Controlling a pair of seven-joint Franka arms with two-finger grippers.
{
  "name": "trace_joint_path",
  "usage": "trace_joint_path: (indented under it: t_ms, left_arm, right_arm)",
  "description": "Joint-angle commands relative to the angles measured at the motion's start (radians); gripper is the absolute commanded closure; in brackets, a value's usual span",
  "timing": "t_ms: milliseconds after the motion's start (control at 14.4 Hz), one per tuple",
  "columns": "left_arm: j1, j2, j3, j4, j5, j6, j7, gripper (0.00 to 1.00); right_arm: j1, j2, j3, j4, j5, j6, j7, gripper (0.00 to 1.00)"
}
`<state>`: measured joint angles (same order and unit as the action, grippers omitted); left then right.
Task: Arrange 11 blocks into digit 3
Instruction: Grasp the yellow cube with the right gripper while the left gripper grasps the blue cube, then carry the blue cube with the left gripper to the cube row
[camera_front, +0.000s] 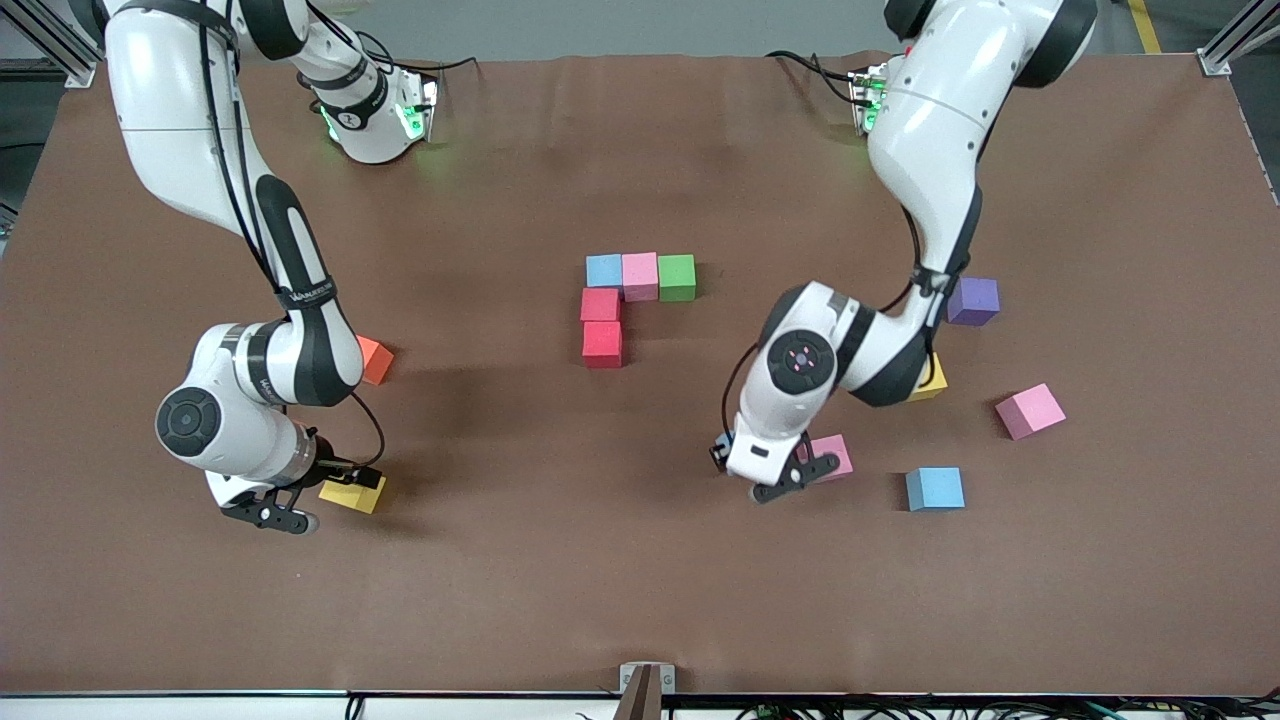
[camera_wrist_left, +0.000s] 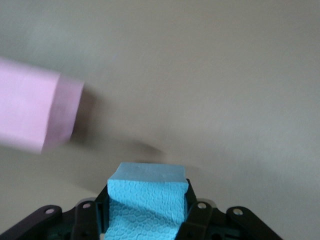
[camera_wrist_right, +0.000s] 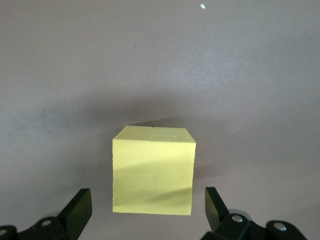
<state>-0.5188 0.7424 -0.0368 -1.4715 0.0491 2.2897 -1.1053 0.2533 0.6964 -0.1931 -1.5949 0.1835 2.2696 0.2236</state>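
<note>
Five blocks touch in an L at mid-table: light blue (camera_front: 604, 270), pink (camera_front: 640, 276), green (camera_front: 677, 277), then red (camera_front: 600, 304) and red (camera_front: 602, 343) nearer the front camera. My left gripper (camera_front: 760, 468) (camera_wrist_left: 147, 220) is shut on a light blue block (camera_wrist_left: 147, 197), which the hand hides in the front view. A pink block (camera_front: 832, 455) (camera_wrist_left: 35, 112) lies beside it. My right gripper (camera_front: 315, 495) (camera_wrist_right: 147, 195) is open and low over the table, with a yellow block (camera_front: 352, 493) (camera_wrist_right: 152, 170) just ahead of its fingertips.
Loose near the left arm's end lie a light blue block (camera_front: 935, 489), a pink block (camera_front: 1030, 411), a yellow block (camera_front: 932, 380) half hidden by the arm, and a purple cube (camera_front: 973, 301). An orange block (camera_front: 375, 360) shows beside the right arm's forearm.
</note>
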Motion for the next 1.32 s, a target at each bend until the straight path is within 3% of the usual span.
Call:
trace_joint_path:
  t_ms: [0, 209, 626, 904, 1251]
  left_arm:
    - [-0.032, -0.126, 0.009, -0.171, 0.002, 0.005, -0.302, 0.87]
    - [-0.107, -0.117, 0.015, -0.174, 0.005, 0.005, -0.708, 0.87]
    - [-0.228, -0.064, 0.011, -0.133, 0.173, 0.005, -1.367, 0.87]
    - [-0.296, -0.037, 0.015, -0.127, 0.173, 0.005, -1.548, 0.87]
    - [-0.320, -0.035, 0.012, -0.107, 0.173, -0.001, -1.619, 0.87]
  right_arm:
    - [-0.003, 0.006, 0.006, -0.013, 0.010, 0.018, -0.016, 0.00]
    - [-0.003, 0.015, 0.006, -0.011, 0.011, 0.030, -0.015, 0.01]
    - [-0.005, 0.034, 0.004, -0.003, 0.013, 0.050, -0.009, 0.12]
    - [-0.008, 0.037, 0.006, 0.010, 0.013, 0.050, -0.006, 0.14]
    - [-0.006, 0.040, 0.004, 0.018, 0.011, 0.051, -0.012, 0.19]
